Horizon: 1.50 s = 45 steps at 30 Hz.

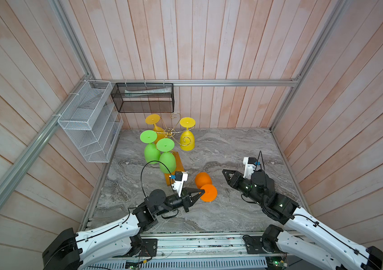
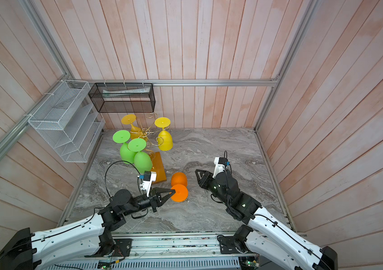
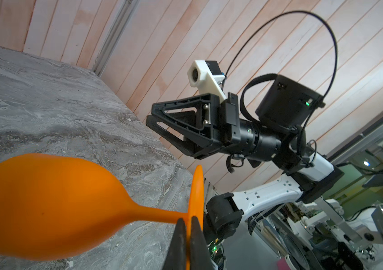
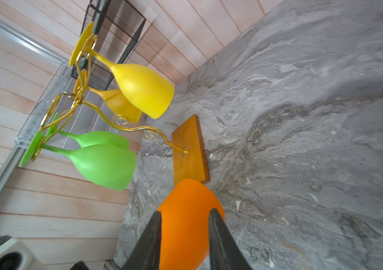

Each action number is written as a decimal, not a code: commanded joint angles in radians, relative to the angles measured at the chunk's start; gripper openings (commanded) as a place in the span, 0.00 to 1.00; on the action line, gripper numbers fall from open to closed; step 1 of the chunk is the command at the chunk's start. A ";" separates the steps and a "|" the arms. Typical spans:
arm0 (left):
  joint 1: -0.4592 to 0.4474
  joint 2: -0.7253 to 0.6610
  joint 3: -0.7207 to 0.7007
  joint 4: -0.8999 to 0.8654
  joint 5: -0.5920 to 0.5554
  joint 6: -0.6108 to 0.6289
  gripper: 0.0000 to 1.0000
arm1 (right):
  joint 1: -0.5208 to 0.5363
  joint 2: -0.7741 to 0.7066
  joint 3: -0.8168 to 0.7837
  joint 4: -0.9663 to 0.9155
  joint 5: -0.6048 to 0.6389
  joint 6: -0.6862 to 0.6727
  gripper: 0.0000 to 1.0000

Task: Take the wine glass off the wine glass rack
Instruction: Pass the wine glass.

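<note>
In both top views, left of centre, the nearer of the two green glasses (image 1: pixel 167 161) is covering part of the amber base of the wine glass rack (image 1: pixel 169 132). The amber glass (image 1: pixel 152 119) behind them is showing little beyond its foot. The paper in the black mesh basket (image 1: pixel 143 106), upper left of centre, is blurring beyond reading. In the left wrist view the frame edge is cutting off the orange wine glass (image 3: pixel 45 205) bowl and the left gripper (image 3: pixel 187 221) fingers. In the right wrist view the edge is cutting the bowl and the right gripper (image 4: pixel 186 212) fingers, leaving stem and foot out of frame.
</note>
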 commanded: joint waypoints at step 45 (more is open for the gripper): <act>-0.297 0.674 0.484 -0.046 -0.703 1.139 0.00 | -0.588 -0.126 0.040 -0.491 -0.343 0.157 0.33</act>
